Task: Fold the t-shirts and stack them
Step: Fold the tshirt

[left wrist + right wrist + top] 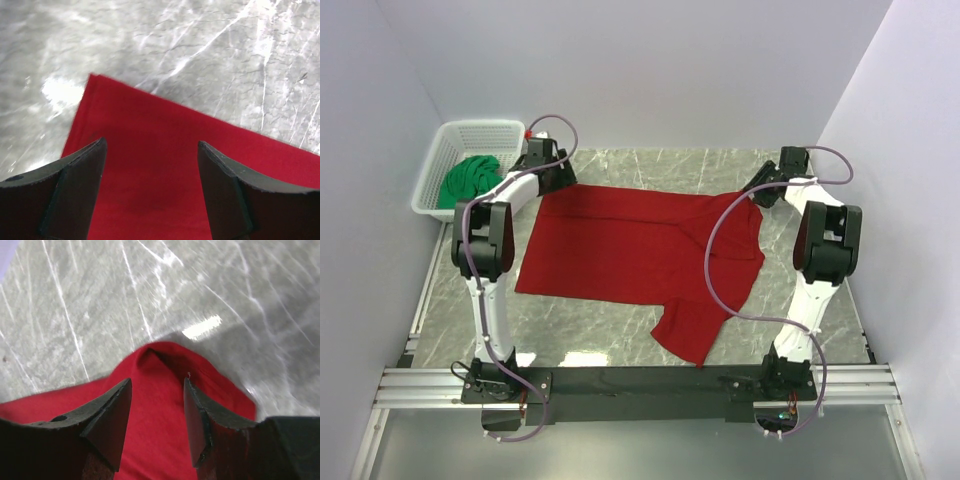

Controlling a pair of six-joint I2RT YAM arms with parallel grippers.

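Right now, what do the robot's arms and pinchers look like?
The left arm and right arm are white tubes with chunky black joints. A thin purple-grey cable loops along each one. The left gripper and right gripper each have two black, wedge-shaped fingers with dull, slightly rough faces.

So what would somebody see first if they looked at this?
The big red t-shirt, spread out flat across the middle of the grey marble table. Next comes the green t-shirt, bunched up in the white basket at the far left corner. The left end effector and right end effector hang open over the red shirt's far edge, one at each end.
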